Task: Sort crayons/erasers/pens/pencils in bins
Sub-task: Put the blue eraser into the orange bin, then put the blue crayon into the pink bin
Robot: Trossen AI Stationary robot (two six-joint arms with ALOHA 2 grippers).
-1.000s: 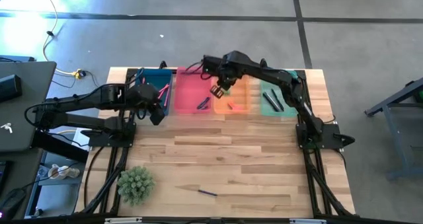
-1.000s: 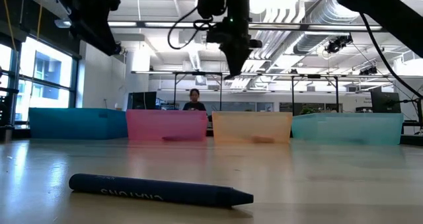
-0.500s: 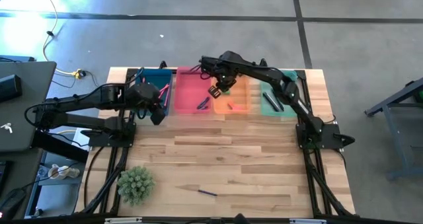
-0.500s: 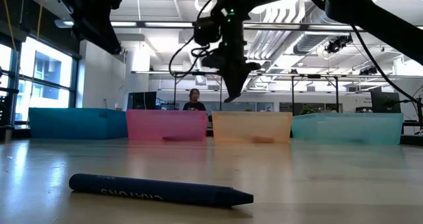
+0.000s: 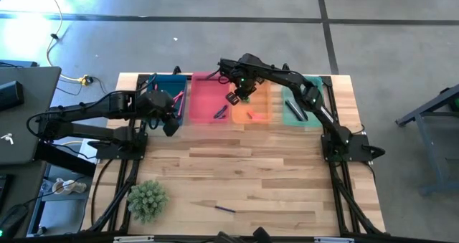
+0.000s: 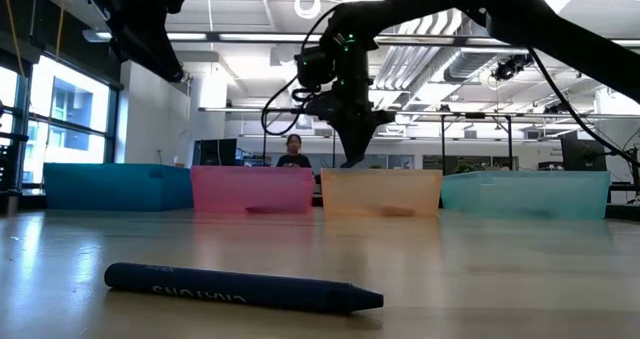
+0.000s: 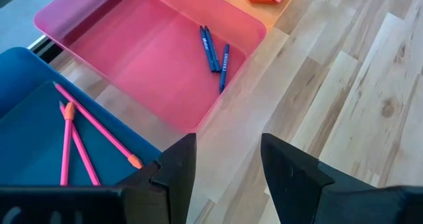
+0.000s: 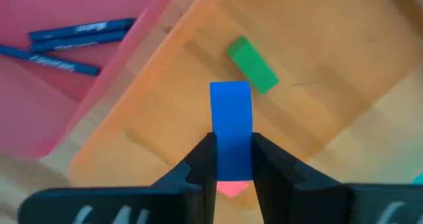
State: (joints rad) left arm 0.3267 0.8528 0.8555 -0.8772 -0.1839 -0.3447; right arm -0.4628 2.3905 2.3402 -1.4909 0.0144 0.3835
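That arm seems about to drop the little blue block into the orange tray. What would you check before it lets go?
1. Blue eraser clamped between the right gripper's fingers: ok.
2. Gripper over the orange bin, not the pink bin: ok.
3. Bin already holds like things, the green eraser and a pink-red eraser: ok.
4. Landing spot free of those two: cannot tell.
5. Left gripper out of the way, near the dark blue bin: ok.
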